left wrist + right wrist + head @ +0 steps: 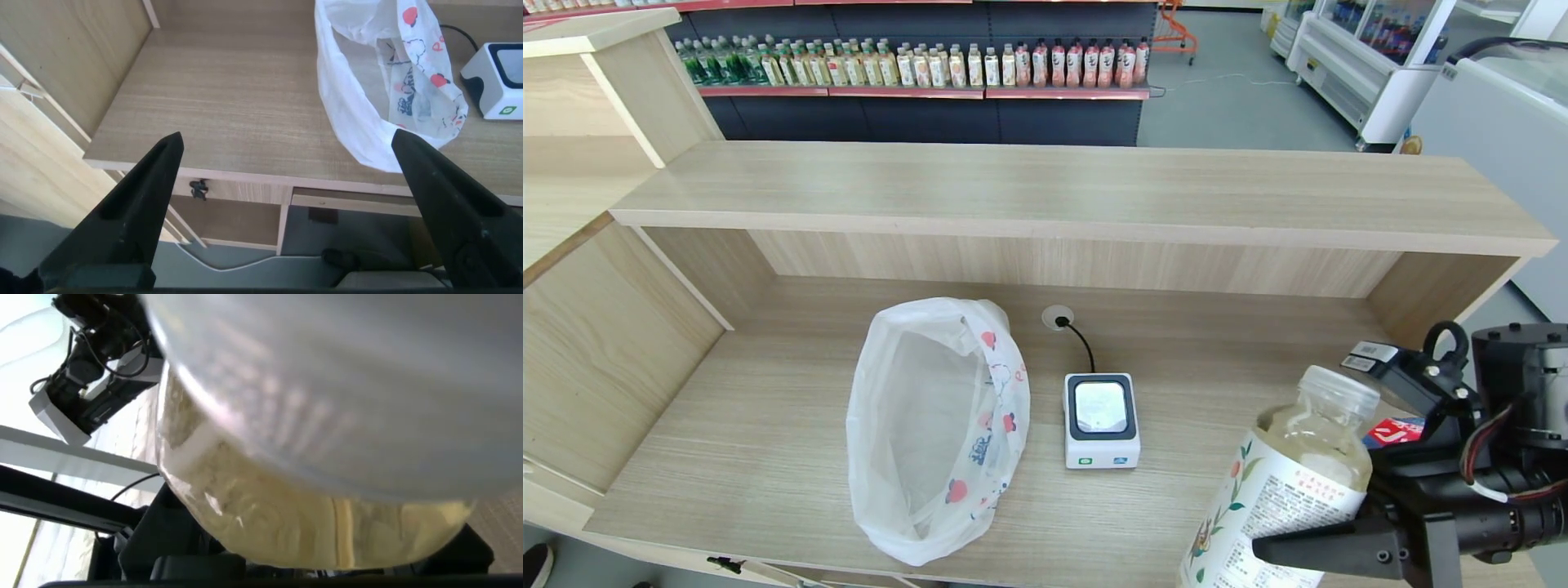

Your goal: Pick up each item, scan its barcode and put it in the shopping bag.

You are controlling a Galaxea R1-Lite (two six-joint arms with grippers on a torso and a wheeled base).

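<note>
Head view: the right jaws clamp the bottle (pixel 1327 429) aloft, right of the scanner (pixel 1101 420). Scanning seems next, which calls for turning its floral label's barcode to the glass, then the bag (pixel 931 425).
Left wrist view: left jaws hang spread at the surface's (pixel 229 106) near edge.
Right wrist view: clear bottle, pale yellow drink.

Bright, even light; shadows on the bench (pixel 768 425) are soft and faint. Glare whitens the scanner (pixel 1101 407) window. In the right wrist view the bottle (pixel 310 498) is blurred, out of focus.
</note>
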